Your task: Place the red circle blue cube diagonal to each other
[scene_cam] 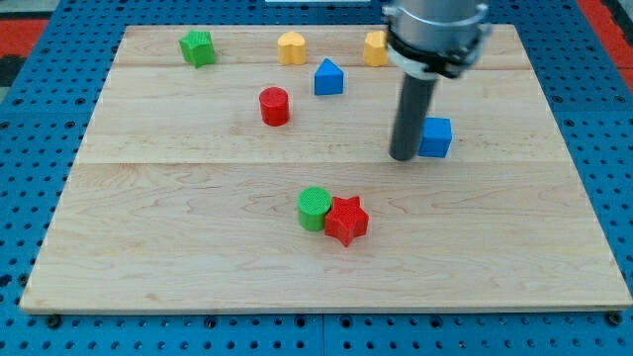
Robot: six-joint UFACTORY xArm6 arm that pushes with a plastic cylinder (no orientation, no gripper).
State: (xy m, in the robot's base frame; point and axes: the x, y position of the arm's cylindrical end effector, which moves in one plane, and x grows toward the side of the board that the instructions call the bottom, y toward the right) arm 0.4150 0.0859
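our tip touches blue cube left side; no hand here; risk: off-centre push spins cube away from red circle

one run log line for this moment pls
my tip touching left side of blue cube | red circle apart, up-left of cube | green circle touching red star

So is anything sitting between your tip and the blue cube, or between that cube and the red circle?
Nothing visible. My tip stands right against the blue cube on its left side. The wooden board between it and the red cylinder looks bare; the blue house-shaped block lies above that path.
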